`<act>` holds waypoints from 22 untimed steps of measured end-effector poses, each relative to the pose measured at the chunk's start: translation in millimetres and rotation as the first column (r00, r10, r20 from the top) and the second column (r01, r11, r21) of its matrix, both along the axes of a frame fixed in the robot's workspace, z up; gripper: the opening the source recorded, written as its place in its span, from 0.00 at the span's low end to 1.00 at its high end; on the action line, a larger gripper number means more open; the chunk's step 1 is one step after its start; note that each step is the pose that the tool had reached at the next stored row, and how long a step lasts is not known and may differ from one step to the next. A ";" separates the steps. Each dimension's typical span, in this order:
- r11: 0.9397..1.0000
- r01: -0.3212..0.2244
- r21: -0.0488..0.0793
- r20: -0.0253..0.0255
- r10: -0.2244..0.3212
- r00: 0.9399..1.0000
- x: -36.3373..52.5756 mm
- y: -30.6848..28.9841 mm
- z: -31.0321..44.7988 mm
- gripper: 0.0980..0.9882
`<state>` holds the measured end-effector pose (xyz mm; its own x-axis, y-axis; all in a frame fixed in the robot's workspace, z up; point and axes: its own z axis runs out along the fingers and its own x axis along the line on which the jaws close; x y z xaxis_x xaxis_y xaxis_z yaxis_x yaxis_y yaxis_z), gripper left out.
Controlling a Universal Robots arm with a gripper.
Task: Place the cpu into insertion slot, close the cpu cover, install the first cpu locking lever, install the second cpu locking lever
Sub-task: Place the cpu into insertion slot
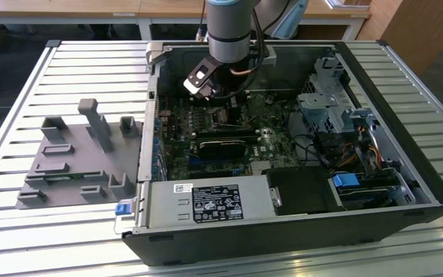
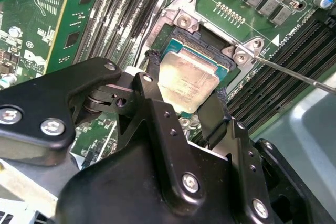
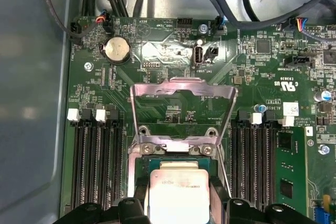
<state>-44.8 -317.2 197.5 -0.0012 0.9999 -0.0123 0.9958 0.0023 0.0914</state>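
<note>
Exterior view, arm: reaches down into the open computer case [image 1: 406, 190], which lies on the slatted table [image 1: 21, 231].
Exterior view, tool [image 1: 206, 92]: low over the green motherboard [image 1: 264, 144], near the case's far wall.
Exterior view, left: a grey fixture [image 1: 75, 156] stands on the table just beside the case.
Second wrist view, tool state: the black fingers [image 2: 153, 77] are clamped on two opposite edges of the cpu [image 2: 188, 77].
Second wrist view, cpu: silver top up, directly over the insertion slot [image 2: 202, 43]; whether it is fully seated I cannot tell.
Second wrist view, locking lever [image 2: 294, 74]: a thin metal rod, swung out away from the slot.
First wrist view, cpu cover [image 3: 181, 90]: open, raised on its hinge at the slot's far edge, clear of the cpu.
First wrist view, memory slots [image 3: 97, 161]: long black rows on both sides of the insertion slot.
</note>
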 end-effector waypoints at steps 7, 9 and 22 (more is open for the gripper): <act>1.000 0.000 0.000 0.000 0.000 1.000 -1.2 0.0 -2.5 0.50; 1.000 0.000 0.000 0.000 0.000 1.000 -1.2 0.0 -3.1 0.50; 1.000 0.000 0.000 0.000 0.000 1.000 -1.0 0.1 -3.9 0.58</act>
